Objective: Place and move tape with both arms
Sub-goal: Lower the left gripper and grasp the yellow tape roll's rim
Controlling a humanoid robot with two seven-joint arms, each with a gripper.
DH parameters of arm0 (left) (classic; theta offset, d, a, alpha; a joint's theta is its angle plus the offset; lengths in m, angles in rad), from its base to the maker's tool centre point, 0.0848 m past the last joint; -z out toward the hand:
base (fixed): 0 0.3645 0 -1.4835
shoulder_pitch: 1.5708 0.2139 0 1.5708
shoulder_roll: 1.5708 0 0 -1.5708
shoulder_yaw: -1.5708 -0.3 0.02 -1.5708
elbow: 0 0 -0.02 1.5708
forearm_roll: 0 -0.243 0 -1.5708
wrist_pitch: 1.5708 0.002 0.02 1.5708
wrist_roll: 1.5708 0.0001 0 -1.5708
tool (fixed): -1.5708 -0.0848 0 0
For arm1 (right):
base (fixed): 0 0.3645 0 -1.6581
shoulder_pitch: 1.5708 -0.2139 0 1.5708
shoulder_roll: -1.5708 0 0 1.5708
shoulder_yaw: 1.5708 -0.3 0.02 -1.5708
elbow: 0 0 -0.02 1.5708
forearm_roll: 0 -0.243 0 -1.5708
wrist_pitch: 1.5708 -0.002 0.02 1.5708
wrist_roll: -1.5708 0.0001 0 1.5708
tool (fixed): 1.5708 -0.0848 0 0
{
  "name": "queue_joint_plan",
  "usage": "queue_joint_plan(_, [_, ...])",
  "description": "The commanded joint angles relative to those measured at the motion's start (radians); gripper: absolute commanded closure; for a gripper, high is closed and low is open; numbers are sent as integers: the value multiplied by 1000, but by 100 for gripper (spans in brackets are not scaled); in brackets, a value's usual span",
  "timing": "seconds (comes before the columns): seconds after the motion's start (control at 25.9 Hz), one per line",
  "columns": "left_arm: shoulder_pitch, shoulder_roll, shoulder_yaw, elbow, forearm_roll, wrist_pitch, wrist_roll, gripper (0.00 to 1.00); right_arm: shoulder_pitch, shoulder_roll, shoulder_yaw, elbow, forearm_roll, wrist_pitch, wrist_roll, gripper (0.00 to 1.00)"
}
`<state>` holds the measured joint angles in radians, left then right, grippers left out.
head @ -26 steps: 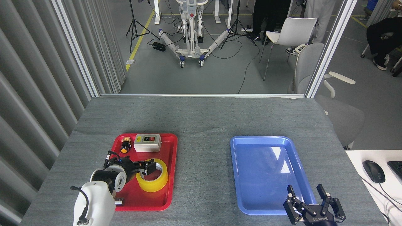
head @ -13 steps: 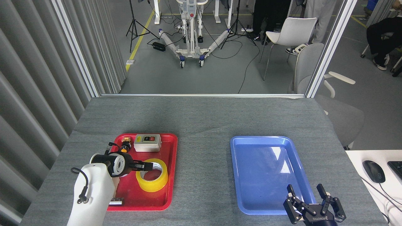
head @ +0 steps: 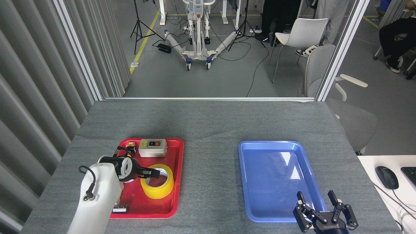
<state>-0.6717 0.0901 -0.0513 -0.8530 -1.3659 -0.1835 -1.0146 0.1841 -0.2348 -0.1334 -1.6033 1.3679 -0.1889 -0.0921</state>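
Note:
The tape, a wide yellow roll with a white core, lies flat in the near right part of the red tray. My left arm comes in over the tray's near left corner. My left gripper points right, with its dark fingers over the roll's left rim and hole. The fingers are open and do not grip the roll. At the bottom right my right gripper stands open and holds nothing, just in front of the near right corner of the blue tray.
A grey switch box and a small yellow-capped button sit at the back of the red tray. Nothing lies in the blue tray. A mouse rests on a white desk to the right. Chairs and stands are beyond the table's far edge.
My left gripper has turned and come down a little, with the fingers still at the roll's left rim. The tape and my right gripper have not moved.

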Motion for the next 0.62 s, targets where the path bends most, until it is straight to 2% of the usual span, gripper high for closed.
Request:
queue_joint_plan(0.0, [-25, 2, -7, 41, 2, -1, 1, 0, 0, 0, 0, 0, 0, 6, -3, 0])
queue_joint_plan(0.15, [-60, 14, -7, 130, 31, -10, 2, 0, 0, 0, 1, 0, 0, 8, -3, 0])
queue_joint_plan(0.54, [-68, 14, -32, 140, 33, -2, 14, 0, 0, 0, 0, 0, 0, 9, -3, 0])
queue_joint_plan(0.58, [-68, 14, -35, 143, 31, -1, 19, 4, 0, 0, 0, 0, 0, 9, -3, 0])
